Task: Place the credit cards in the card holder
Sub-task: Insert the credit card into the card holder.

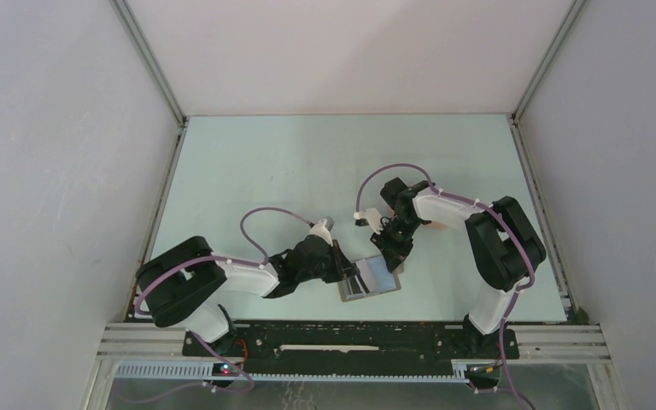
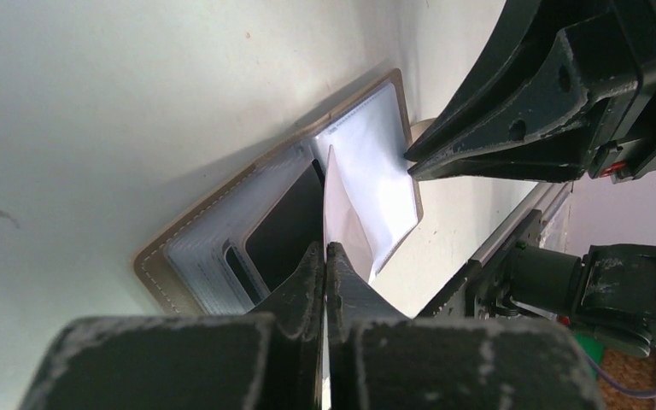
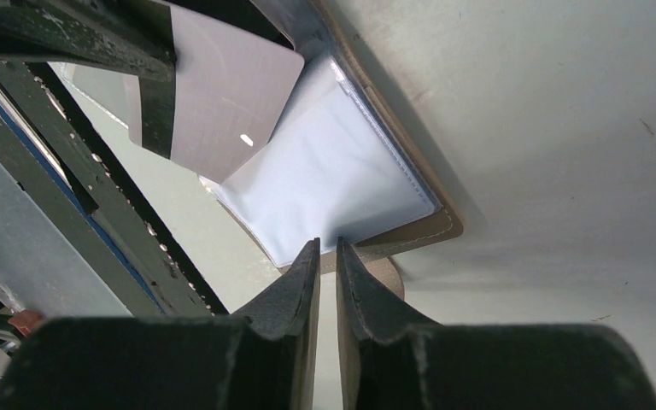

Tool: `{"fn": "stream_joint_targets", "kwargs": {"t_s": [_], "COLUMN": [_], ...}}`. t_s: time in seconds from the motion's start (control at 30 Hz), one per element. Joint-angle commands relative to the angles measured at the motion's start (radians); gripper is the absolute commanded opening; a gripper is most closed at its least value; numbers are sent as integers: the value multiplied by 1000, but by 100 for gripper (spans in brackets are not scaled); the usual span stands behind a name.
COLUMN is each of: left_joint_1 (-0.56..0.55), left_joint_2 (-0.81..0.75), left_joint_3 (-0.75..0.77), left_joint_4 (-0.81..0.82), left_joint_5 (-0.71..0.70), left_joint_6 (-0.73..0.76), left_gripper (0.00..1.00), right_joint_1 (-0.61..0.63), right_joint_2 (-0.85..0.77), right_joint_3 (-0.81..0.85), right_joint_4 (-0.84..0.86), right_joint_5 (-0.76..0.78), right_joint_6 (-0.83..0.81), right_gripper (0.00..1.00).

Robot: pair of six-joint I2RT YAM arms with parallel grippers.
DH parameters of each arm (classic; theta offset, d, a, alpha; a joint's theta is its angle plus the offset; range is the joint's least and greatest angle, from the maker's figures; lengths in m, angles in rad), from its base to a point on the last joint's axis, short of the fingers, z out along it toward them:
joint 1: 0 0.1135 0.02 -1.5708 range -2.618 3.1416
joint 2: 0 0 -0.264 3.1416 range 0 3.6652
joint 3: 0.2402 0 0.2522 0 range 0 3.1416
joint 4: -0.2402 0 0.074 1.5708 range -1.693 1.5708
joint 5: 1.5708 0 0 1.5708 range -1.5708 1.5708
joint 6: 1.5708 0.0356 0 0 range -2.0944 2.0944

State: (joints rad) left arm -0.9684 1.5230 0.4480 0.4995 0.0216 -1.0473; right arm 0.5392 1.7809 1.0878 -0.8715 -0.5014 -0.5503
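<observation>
Pale plastic with a dark band along 1 edge, a credit card [image 3: 231,85] stands pinched between the fingers of the left gripper [image 2: 325,248], which are pressed tight on it. Just beyond those fingertips the card holder [image 2: 192,260] lies open on the table [image 2: 94,102], with a dark card [image 2: 286,224] tucked in a slot slightly left of the fingers. At the holder's far rim sits the right gripper [image 3: 325,243]. Its 2 fingers are nearly together with a thin slit between them, and their tips are at the rim. Whether they pinch the rim cannot be told.
</observation>
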Motion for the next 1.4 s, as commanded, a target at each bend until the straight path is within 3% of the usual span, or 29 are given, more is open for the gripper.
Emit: {"fn": "stream_joint_targets", "kwargs": {"t_s": [0.0, 0.57, 0.93, 1.37], "left_joint_1": [-14, -18, -15, 20], "left_joint_2": [27, 99, 53, 115], "left_joint_3": [41, 100, 98, 127], "left_joint_4": [-26, -132, -246, -285], "left_joint_5": [28, 43, 11, 106], "left_joint_6": [14, -30, -44, -83], "left_gripper": [0, 0, 0, 0], "right_joint_1": [8, 8, 8, 10], "right_joint_2": [-23, -28, -32, -38], "right_joint_3": [31, 31, 30, 30], "right_joint_4": [-5, -7, -6, -7], "right_joint_5": [3, 1, 4, -3], "right_joint_6": [9, 8, 10, 9], "right_gripper": [20, 21, 22, 22]}}
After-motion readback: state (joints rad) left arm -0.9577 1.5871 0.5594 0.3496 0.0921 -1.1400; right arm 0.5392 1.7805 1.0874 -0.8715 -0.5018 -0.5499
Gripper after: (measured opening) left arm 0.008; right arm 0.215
